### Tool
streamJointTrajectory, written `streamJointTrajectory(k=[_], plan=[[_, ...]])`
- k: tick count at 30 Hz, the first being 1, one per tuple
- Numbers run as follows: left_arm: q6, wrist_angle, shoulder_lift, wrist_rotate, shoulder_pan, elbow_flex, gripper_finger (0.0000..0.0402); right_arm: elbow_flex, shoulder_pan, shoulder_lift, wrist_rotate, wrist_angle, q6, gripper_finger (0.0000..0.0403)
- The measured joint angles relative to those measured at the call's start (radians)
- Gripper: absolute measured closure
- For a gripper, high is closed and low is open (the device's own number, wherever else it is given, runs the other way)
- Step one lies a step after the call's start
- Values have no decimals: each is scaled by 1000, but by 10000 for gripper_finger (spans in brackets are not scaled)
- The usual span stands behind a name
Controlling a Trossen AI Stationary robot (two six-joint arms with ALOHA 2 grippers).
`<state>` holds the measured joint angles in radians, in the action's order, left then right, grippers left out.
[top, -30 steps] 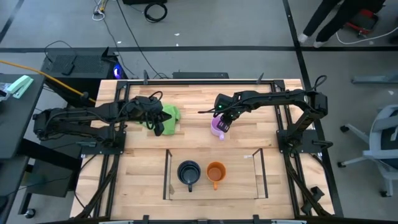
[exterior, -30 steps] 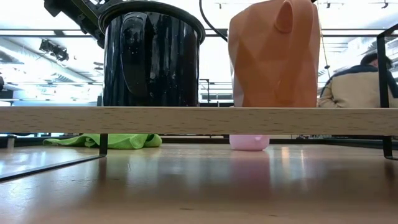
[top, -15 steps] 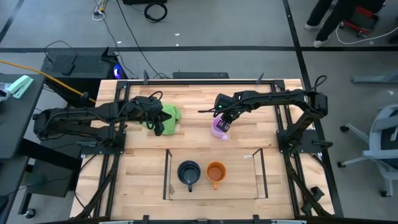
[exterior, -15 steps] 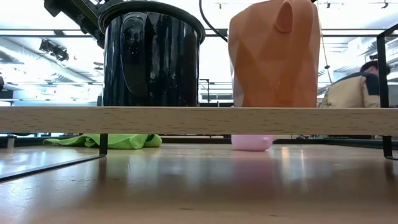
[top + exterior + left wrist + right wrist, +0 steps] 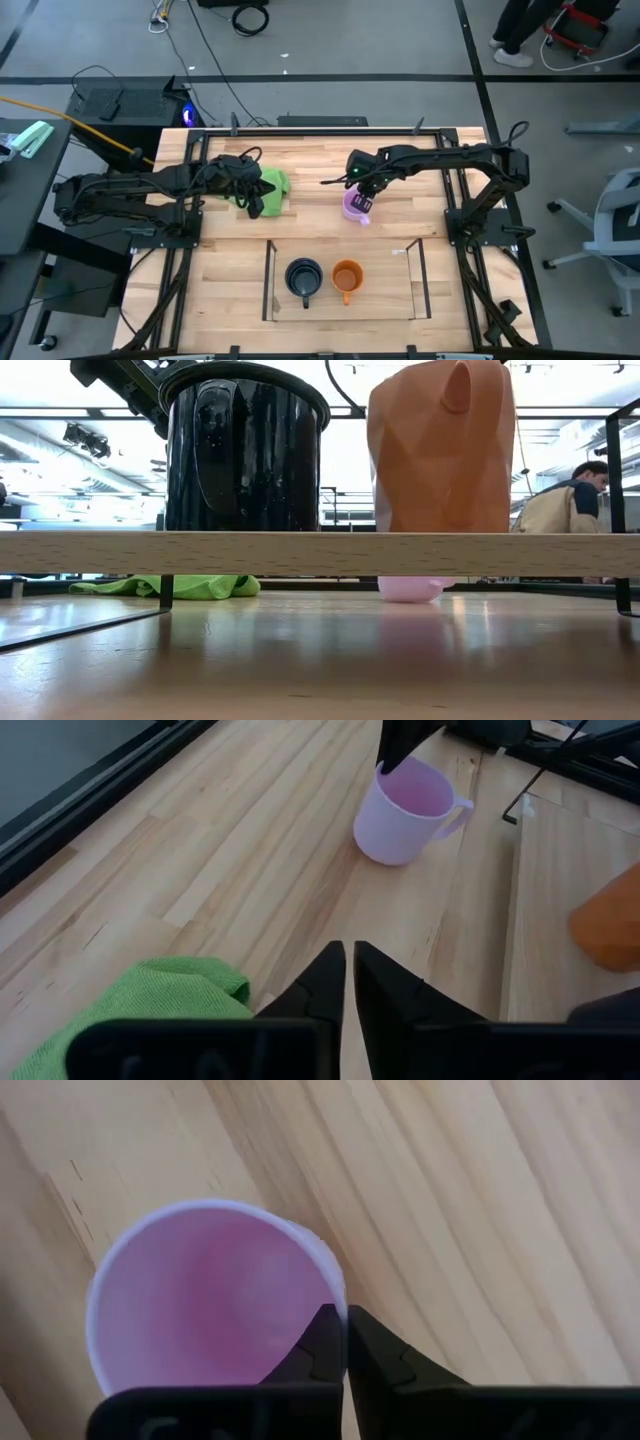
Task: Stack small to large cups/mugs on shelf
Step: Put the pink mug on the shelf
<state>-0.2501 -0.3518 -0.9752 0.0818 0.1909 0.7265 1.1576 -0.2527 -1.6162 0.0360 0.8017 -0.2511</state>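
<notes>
Right gripper [image 5: 361, 199] pinches the light purple mug [image 5: 354, 207] by its rim, fingers nearly together.
Shelf [image 5: 413, 272] lies toward the table's front; its open slot sits beside the orange mug [image 5: 346, 277].

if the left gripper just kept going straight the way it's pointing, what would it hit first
Probably the light purple handled mug. The left gripper, shut by the green cloth, points across bare wooden table toward it, where the right gripper pinches its rim. Depth is uncertain.
</notes>
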Motion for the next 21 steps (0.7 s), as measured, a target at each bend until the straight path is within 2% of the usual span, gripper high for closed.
streamJointTrajectory(k=[9,16,21], plan=[[0,-16,0,0,0,0,377,0,3,155,27,32,-16,400],[0,-20,0,0,0,0,369,0,17,366,38,92,-142,400],[0,-21,0,0,0,0,377,1,72,507,45,164,-236,400]])
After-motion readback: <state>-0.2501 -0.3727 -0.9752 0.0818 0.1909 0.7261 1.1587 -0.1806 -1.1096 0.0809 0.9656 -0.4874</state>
